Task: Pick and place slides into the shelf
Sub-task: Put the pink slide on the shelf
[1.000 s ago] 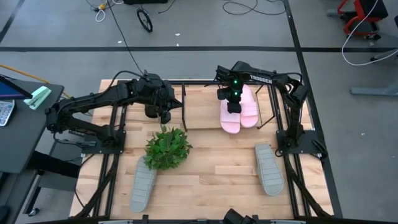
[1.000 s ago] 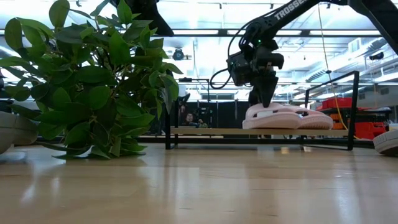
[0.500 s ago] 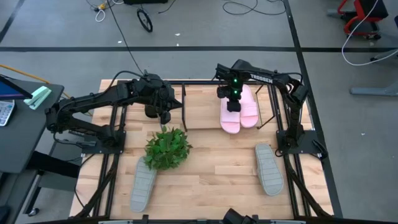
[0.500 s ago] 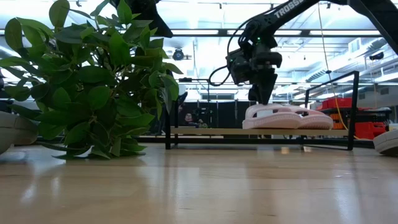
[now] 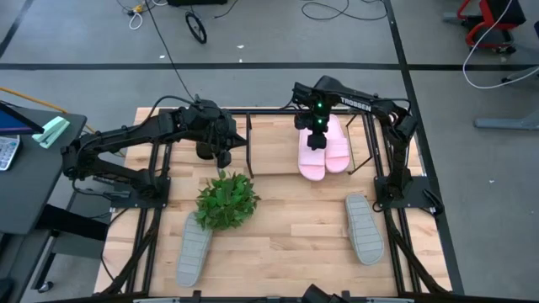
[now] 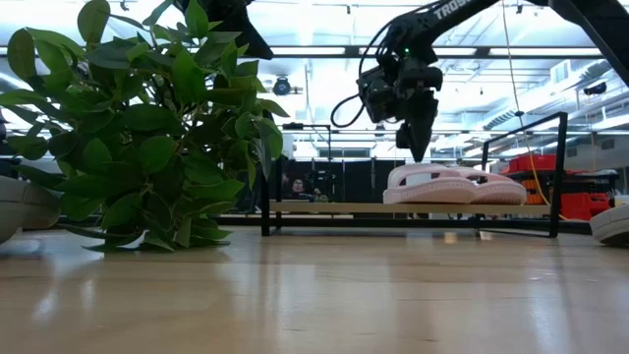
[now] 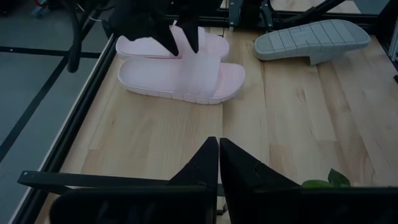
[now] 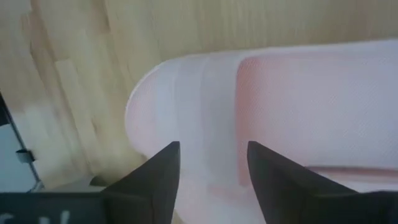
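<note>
Two pink slides rest side by side on the shelf [image 5: 278,147], our right gripper [image 6: 418,147] above them.

Below our spread right fingers [image 8: 152,180], empty, lies a pink slide [image 8: 273,118]: smooth moulded foam, likely light and bendy, best pinched across its wide strap. Ahead of our left gripper [image 7: 217,163], fingers pressed together, both pink slides [image 7: 183,74] lie well apart from it, a ribbed-soled grey slide [image 7: 311,40] beyond them. A leafy plant [image 5: 226,200] stands near.
</note>
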Controlling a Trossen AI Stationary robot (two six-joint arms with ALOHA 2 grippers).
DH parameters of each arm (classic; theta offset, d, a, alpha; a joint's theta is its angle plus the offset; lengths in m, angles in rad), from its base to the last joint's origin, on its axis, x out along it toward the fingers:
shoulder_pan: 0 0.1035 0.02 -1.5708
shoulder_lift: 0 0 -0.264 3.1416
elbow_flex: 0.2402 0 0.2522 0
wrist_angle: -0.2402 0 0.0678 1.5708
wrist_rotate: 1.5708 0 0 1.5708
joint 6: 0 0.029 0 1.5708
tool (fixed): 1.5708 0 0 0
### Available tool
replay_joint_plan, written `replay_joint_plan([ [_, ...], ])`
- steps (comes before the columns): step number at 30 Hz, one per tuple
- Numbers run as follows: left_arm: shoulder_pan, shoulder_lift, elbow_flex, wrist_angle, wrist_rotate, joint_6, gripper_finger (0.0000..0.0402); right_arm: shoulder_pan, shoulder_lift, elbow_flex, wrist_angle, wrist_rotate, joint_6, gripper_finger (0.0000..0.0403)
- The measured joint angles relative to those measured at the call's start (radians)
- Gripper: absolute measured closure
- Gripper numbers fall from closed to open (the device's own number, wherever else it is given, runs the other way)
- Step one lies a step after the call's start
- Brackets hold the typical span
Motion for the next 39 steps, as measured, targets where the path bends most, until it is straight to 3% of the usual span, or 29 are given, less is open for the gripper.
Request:
replay_joint_plan([
  [7, 0.0, 0.0, 0.0, -0.006, 0.0, 0.006, 0.0388, 0.026, -0.022, 0.071, -0.06, -0.002, 0.052, 0.0211],
  [19, 0.0, 0.0, 0.0, -0.015, 0.0, 0.01, 0.0378, 0.036, -0.08, 0.071, -0.035, -0.013, 0.157, 0.0211],
  [32, 0.0, 0.0, 0.0, -0.021, 0.0, 0.01, 0.039, 0.145, -0.08, 0.067, 0.278, 0.029, 0.145, 0.0212],
  [39, 0.0, 0.0, 0.0, -0.024, 0.0, 0.009, 0.038, 0.146, -0.075, -0.046, 0.396, 0.045, 0.143, 0.0212],
])
